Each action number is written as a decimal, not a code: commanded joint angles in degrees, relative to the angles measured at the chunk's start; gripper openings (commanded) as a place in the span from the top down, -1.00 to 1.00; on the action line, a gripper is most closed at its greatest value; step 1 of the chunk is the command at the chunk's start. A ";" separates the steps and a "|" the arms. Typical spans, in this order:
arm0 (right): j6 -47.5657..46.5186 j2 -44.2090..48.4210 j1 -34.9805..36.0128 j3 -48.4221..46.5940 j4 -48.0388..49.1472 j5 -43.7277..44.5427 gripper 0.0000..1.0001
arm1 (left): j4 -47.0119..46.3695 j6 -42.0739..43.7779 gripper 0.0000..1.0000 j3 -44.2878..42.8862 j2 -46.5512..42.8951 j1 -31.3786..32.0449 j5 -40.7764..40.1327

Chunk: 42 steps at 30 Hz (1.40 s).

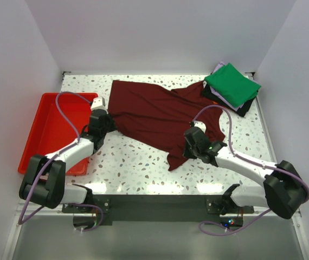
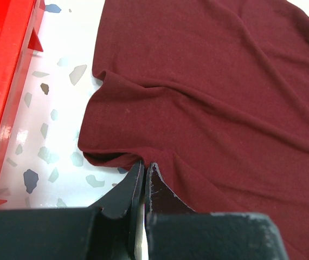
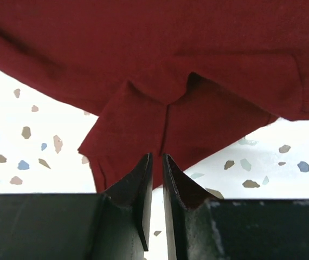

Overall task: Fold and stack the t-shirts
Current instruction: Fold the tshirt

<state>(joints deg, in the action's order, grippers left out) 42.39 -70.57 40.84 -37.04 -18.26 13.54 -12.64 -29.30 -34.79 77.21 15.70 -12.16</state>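
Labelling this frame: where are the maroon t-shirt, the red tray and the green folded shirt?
maroon t-shirt [image 1: 154,111], top view, middle of its body.
red tray [image 1: 42,129], top view, bare floor.
green folded shirt [image 1: 233,84], top view, centre of top face.

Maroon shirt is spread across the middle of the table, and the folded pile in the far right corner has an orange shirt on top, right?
Not quite: the shirt on top of the folded pile is bright green, not orange, as the top external view shows. The maroon shirt does lie spread across the middle of the table.
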 commanded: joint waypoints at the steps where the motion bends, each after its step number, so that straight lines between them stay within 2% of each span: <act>1: -0.20 -1.85 0.21 -0.14 4.37 0.08 0.63 | -1.94 0.82 1.00 0.42 -1.45 -0.50 -0.14; 7: 0.15 -4.67 0.21 0.82 6.83 -0.35 0.43 | -2.21 0.82 1.00 0.33 -1.01 -0.50 0.12; 10: 0.32 -7.21 0.21 1.00 8.59 -1.14 0.40 | -2.30 0.82 1.00 0.16 -0.75 -0.50 0.21; 16: 0.76 -9.85 0.21 0.91 9.91 -2.38 0.39 | -2.30 0.82 1.00 0.24 -0.66 -0.50 0.30; 29: 1.82 -9.41 0.38 2.23 11.58 -4.84 0.37 | -2.47 0.91 1.00 0.24 -0.57 -0.50 0.21; 33: 1.73 -10.38 0.47 2.14 12.90 -5.72 0.39 | -2.47 1.00 1.00 0.16 -0.22 -0.50 0.21; 42: 1.29 -12.84 0.56 1.62 13.96 -6.51 0.79 | -2.47 0.91 1.00 0.16 -0.04 -0.50 0.21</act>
<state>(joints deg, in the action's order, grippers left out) 43.29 -82.24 40.88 -35.42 -5.06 7.49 -12.67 -29.30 -34.79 77.23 15.70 -12.12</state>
